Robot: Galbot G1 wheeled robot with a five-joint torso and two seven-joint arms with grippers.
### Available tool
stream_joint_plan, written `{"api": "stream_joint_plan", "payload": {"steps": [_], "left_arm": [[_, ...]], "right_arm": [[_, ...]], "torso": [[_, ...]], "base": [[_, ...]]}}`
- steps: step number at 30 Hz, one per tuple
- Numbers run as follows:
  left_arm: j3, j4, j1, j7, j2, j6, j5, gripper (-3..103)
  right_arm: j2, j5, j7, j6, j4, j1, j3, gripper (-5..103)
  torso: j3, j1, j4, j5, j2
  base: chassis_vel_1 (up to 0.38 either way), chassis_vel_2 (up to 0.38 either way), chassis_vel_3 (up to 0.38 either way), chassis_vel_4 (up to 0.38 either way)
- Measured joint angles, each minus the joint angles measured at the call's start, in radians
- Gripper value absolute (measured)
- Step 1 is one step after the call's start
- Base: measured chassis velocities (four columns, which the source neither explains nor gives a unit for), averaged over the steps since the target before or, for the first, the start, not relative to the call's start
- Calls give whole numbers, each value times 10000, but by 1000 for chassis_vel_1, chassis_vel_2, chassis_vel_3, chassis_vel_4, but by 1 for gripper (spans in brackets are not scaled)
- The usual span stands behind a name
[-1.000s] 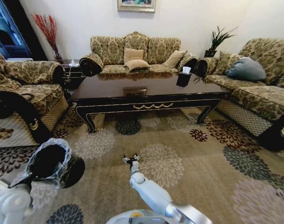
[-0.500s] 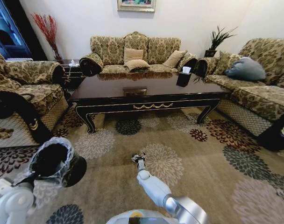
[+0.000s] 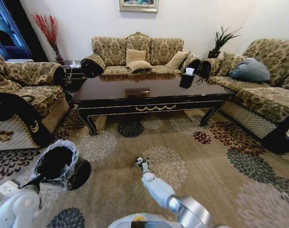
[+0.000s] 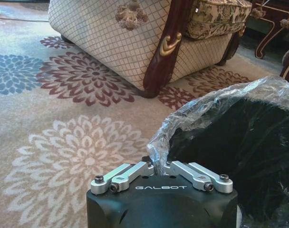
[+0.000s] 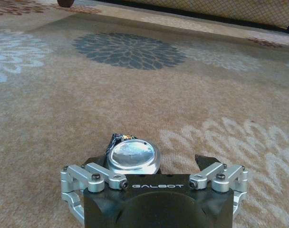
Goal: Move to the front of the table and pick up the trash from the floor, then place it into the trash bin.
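Head view: the long low table of glossy dark wood with curved legs and gold scroll trim (image 3: 151, 95) spans the upper middle of the frame, on the flower-patterned beige carpet (image 3: 206, 166). At lower left, my left gripper (image 4: 158, 167) holds the small round black trash bin lined with crinkly clear plastic (image 3: 59, 165), tilted, its fingers pinched shut on the bag's rim. At lower centre my right gripper (image 3: 142, 163) sits above the carpet. In the right wrist view its fingers stand spread apart, and a small round shiny silver object with a dark scrap at its edge (image 5: 133, 156) lies between them; whether they touch it I cannot tell.
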Motion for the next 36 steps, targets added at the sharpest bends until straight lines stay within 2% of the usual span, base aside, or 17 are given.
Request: {"api": "stream_joint_plan", "payload": {"steps": [20, 21, 24, 25, 27, 28, 29, 32, 33, 35, 36], "left_arm": [[-52, 117, 1, 27, 38, -36, -18, 3], [-53, 133, 1, 28, 38, -39, -18, 3], [-49, 163, -5, 33, 38, -46, -19, 3], [-43, 169, -13, 35, 35, -47, -18, 3], [-22, 175, -26, 37, 31, -52, -19, 3], [-15, 178, -30, 38, 30, -54, -19, 3], [-15, 178, -30, 38, 30, -54, -19, 3], [-2, 208, -46, 38, 29, -55, -15, 3], [1, 214, -50, 38, 26, -57, -13, 3], [12, 226, -53, 38, 15, -60, -3, 3], [12, 226, -53, 38, 15, -60, -3, 3]], "right_arm": [[-3, -331, -339, -189, -158, 65, -166, 100], [-3, -336, -360, -188, -171, 72, -161, 103], [-3, -363, -410, -175, -232, 98, -134, 100], [-4, -368, -423, -172, -266, 112, -125, 90], [-4, -387, -453, -158, -347, 145, -106, 90], [-4, -402, -468, -149, -377, 158, -93, 79], [-4, -402, -468, -149, -377, 158, -93, 79], [-4, -422, -509, -125, -403, 181, -86, 63], [-4, -434, -519, -113, -403, 182, -88, 63], [-4, -451, -526, -93, -394, 182, -92, 52], [-4, -451, -526, -93, -394, 182, -92, 52]], "torso": [[0, -1, 1, 0, 0], [0, 0, 1, 0, 0], [0, 0, 1, 0, -1], [0, 0, 0, 0, 0], [0, -1, 0, 0, 0], [0, -1, 0, 0, 0], [0, -1, 0, 0, 0], [0, -1, 0, 0, 0], [0, 0, 0, 0, 0], [0, 0, 1, 0, 0], [0, 0, 1, 0, 0]], "base": [[0, 0, 0, 0], [0, 0, 0, 0], [0, 0, 0, 0], [0, 0, 0, 0], [0, 0, 0, 0], [0, 0, 0, 0], [0, 0, 0, 0], [0, 0, 0, 0], [0, 0, 0, 0], [0, 0, 0, 0], [0, 0, 0, 0]]}}
